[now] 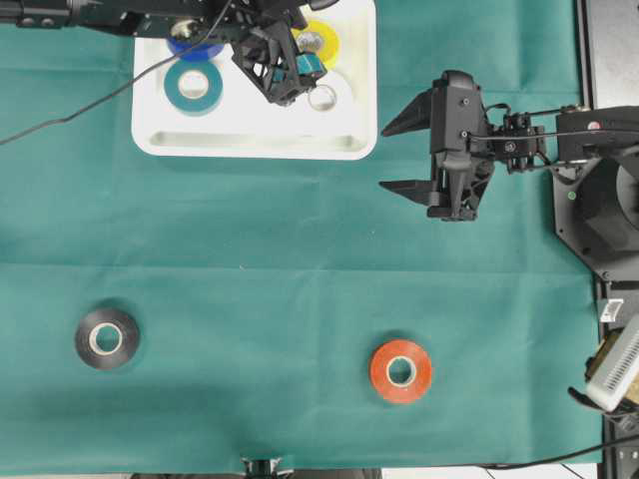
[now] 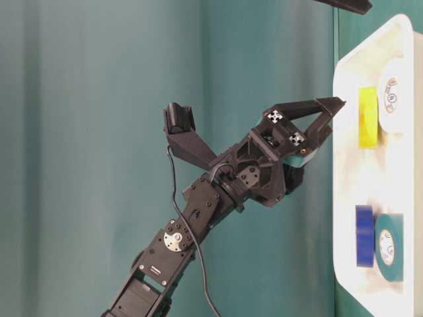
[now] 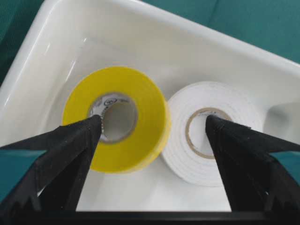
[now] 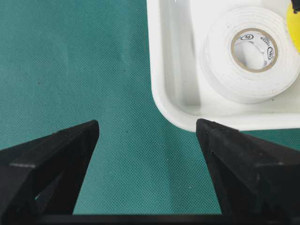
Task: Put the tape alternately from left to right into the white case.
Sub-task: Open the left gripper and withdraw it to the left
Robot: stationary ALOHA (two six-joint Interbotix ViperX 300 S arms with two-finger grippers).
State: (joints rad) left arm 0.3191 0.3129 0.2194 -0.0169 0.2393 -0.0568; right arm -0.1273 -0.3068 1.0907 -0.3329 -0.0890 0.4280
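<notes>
Black fingers [image 3: 70, 159] of the left gripper [image 3: 152, 124] are seen spread wide over the case [image 1: 255, 145], with nothing pinched. Below them the yellow roll [image 3: 117, 117] leans on the white roll [image 3: 208, 129]. 4 rolls are in the case; the teal roll [image 1: 194, 87] and blue roll [image 1: 192, 48] sit to the left. The black roll [image 1: 107, 338] and red roll [image 1: 400, 370] are left on the cloth [image 1: 300, 269].

The left gripper should be lifted straight up so no roll is bumped. The right gripper [image 1: 409, 155] is held spread, holding nothing, beside the case.

Tiny print is seen inside the cores, but it cannot be read.
</notes>
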